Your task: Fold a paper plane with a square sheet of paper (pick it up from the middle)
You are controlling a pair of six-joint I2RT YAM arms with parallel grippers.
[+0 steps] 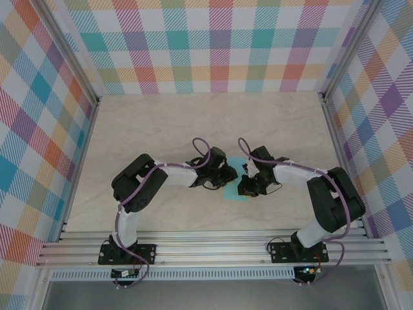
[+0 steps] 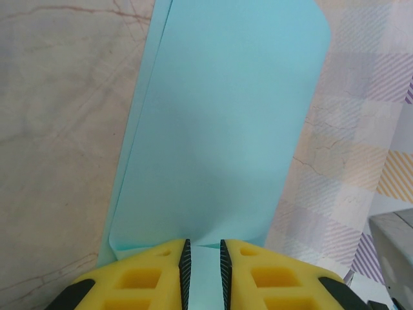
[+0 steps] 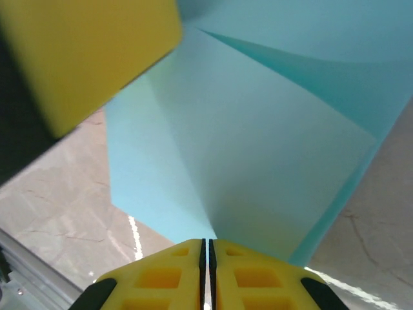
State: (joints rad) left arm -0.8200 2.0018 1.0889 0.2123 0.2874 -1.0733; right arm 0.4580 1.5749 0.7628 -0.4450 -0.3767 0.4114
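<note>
The left gripper [image 2: 202, 248] has its jaws nearly closed, resting on the square sheet of paper [image 2: 219, 129], which curves over in two layers. The right gripper [image 3: 207, 244] has its jaws nearly together, with nothing between them. The sheet sits between both grippers at the middle of the table [image 1: 193, 123].

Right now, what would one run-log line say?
left gripper: rests on sheet | right gripper: nearly shut, empty | sheet: creased, partly folded

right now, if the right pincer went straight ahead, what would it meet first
The square sheet of paper that the right pincer is over; its folded face rises just ahead, probably.
</note>
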